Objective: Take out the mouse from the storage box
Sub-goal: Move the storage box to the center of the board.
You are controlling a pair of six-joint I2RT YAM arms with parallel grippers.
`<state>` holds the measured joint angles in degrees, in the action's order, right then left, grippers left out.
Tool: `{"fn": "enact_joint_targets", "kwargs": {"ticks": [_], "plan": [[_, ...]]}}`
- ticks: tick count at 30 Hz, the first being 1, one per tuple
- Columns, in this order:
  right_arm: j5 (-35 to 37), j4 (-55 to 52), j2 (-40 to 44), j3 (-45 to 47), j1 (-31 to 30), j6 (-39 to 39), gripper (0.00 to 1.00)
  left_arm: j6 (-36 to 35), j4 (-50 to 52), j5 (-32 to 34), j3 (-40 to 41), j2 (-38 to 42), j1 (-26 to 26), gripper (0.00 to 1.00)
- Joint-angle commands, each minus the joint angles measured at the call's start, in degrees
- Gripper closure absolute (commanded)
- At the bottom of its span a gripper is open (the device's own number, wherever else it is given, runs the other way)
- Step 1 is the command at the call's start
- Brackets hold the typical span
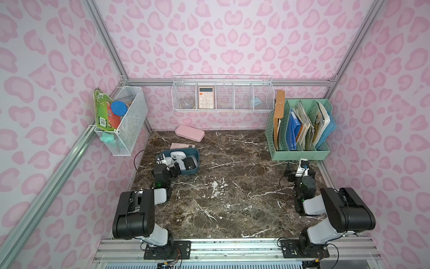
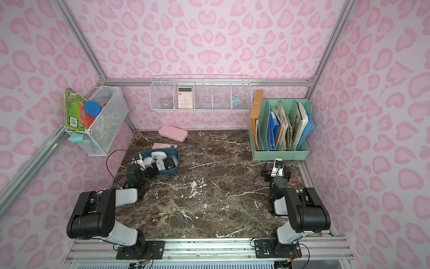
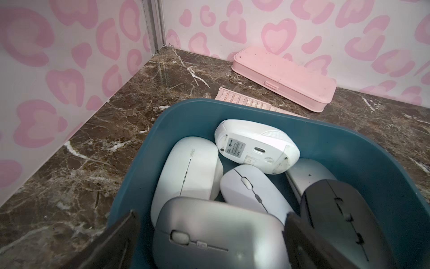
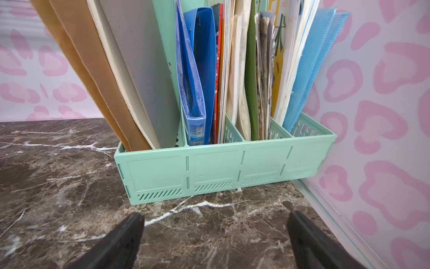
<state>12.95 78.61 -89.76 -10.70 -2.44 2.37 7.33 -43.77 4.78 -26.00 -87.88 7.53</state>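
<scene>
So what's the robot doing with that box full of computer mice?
The left arm is leaning into the teal storage box, which holds several mice. Its jaws are open on either side of a silver mouse but haven't closed on it yet, so nothing is out. The right arm sits by the mint-green file rack, jaws open and empty.

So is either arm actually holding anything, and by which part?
Nothing is held. The left end effector stands open astride the grey mouse in the storage box; the right end effector is open over bare table.
</scene>
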Motion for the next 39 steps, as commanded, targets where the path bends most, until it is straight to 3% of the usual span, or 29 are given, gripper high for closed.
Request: {"fn": "enact_joint_targets", "kwargs": {"ticks": [1, 18, 22, 25, 28, 31, 34, 37, 39], "plan": [[0.6, 1.4, 0.0, -0.1, 0.0, 0.5, 0.0, 0.1, 1.6, -0.3, 0.2, 0.0, -0.1, 0.01], [0.6, 1.5, 0.0, 0.1, -0.1, 0.4, 0.0, 0.2, 1.5, -0.3, 0.3, 0.1, -0.1, 0.01], [-4.0, 5.1, 2.1, 3.0, -1.0, -2.6, 0.0, -2.6, 2.2, -2.2, 1.1, 3.9, -0.6, 0.0], [-0.5, 4.3, 7.9, 4.8, -4.4, -5.9, 0.0, -3.3, 10.7, 3.0, 0.3, 13.2, -3.1, 0.0], [1.4, -4.1, 14.9, 3.0, -8.7, -11.2, 0.0, -2.5, 20.0, 6.5, -2.4, 21.5, -4.6, 0.01], [1.1, -14.9, 22.5, -1.2, -12.8, -12.4, 0.0, 1.0, 28.7, 6.0, -5.8, 28.0, -4.9, 0.01], [-2.0, -28.4, 30.1, -7.4, -14.5, -5.3, 0.0, 8.3, 37.9, 5.0, -10.8, 32.0, -4.9, 0.0], [-1.7, -39.6, 35.6, -12.5, -14.4, 6.7, 0.0, 23.4, 54.5, 9.1, -18.6, 32.4, -4.9, 0.01], [0.3, -47.1, 39.2, -14.3, -14.4, 14.5, 0.0, 29.3, 64.3, 9.6, -23.8, 31.0, -4.9, 0.01]]}}
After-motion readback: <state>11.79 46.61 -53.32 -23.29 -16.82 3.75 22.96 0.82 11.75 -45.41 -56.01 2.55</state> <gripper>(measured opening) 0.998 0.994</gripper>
